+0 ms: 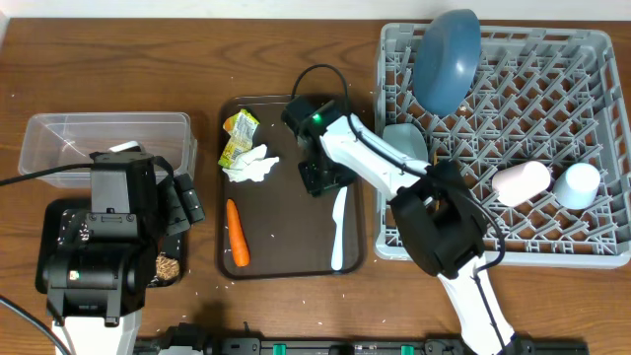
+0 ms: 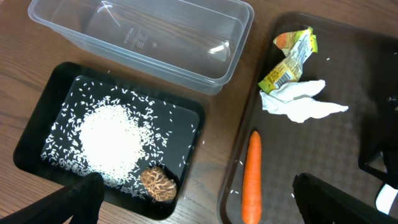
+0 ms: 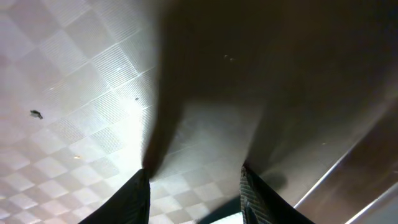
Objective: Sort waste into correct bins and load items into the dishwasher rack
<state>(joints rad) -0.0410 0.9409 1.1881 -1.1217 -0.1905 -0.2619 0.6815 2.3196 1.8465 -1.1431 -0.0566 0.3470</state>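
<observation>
**A:** Reaching from the near right edge, the right arm stretches left over the corner of the rack (image 1: 552, 89). The right gripper (image 1: 320, 176) points down at the brown tray (image 1: 286, 237), between the tissue (image 1: 254, 166) and the utensil (image 1: 337, 229).

**B:** What else is on that tray?

**A:** The wrapper (image 1: 238, 133) lies at the far end, touching the tissue, and the carrot (image 1: 237, 235) lies along the left side. In the rack, the plate (image 1: 447, 59) stands on edge, with the bowl (image 1: 404, 143) at the left wall. The pink cup (image 1: 520, 181) and blue cup (image 1: 578, 184) sit side by side. The left arm is folded at the near left, and the left gripper (image 1: 182, 202) is just beside the clear box (image 1: 59, 138).

**B:** And the left wrist view?

**A:** Its fingers (image 2: 81, 199) are spread wide with nothing between them. They hang over the black tray (image 2: 28, 134), which holds white rice (image 2: 112, 134) and a lump of crumbs (image 2: 158, 183). The clear box is just beyond it.

**B:** And the right wrist?

**A:** It's very close to the tray's checkered surface. The two fingers (image 3: 138, 196) stand apart and the tip of the utensil shows in the gap. A dark blur fills the top of the view, and I can't tell what it is.
</observation>
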